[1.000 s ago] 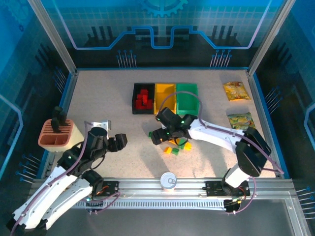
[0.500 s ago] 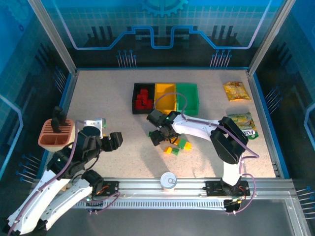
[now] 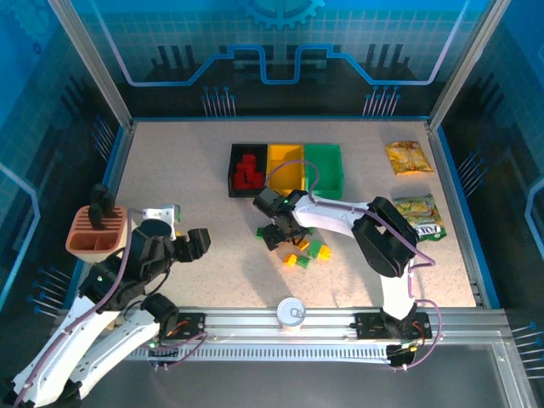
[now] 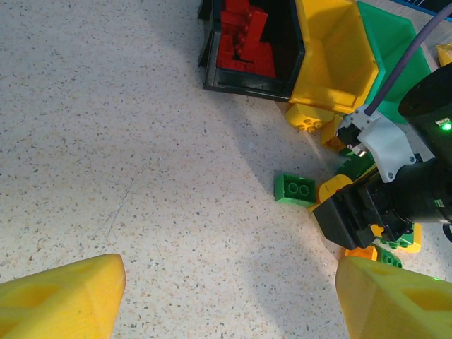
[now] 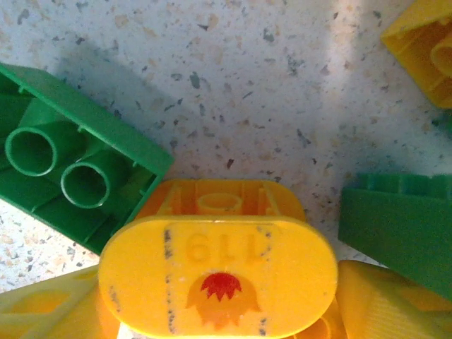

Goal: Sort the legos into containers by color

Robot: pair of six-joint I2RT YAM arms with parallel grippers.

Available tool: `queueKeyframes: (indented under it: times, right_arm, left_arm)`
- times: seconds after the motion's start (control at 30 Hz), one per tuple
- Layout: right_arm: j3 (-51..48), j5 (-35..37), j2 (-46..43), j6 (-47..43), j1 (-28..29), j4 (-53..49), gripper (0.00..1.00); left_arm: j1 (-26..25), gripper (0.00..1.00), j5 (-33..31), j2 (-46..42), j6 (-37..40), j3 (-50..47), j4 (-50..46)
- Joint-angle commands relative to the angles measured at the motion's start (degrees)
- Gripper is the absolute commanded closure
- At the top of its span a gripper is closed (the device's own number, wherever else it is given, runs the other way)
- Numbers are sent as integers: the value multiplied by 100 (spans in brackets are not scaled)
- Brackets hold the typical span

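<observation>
The right gripper [image 3: 274,235] sits low over loose legos [image 3: 306,253] just in front of the yellow bin [image 3: 286,161], jaws straddling a yellow brick [image 5: 219,275] that belongs there; a firm grip cannot be confirmed. The left gripper [image 3: 195,244] hangs open, well apart.

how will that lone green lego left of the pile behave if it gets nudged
The green lego lies flat, studs down, low and wide, so it would probably slide on the speckled table rather than tip or roll. It looks like hard moulded plastic, so likely stiff and light. Its smooth sides might slip in a loose pinch.
</observation>
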Motion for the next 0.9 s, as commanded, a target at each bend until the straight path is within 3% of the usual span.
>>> queueKeyframes:
  times: [0.0, 0.17, 0.27, 0.4, 0.87]
  right_arm:
    - [138, -45, 64, -119, -32, 16, 23]
    - [259, -13, 153, -163, -33, -5, 26]
    - [299, -95, 191, -157, -42, -11, 38]
    - [274, -105, 105, -126, -6, -48, 46]
    - [711, 354, -547, -277, -78, -503, 49]
  left_arm:
    - [-40, 21, -122, -65, -18, -79, -76]
    - [-37, 21, -125, -66, -22, -81, -69]
    - [-43, 21, -136, -65, -17, -81, -80]
    - [-43, 21, -134, -79, -17, -81, -87]
    - [-42, 21, -134, -84, -11, -89, -64]
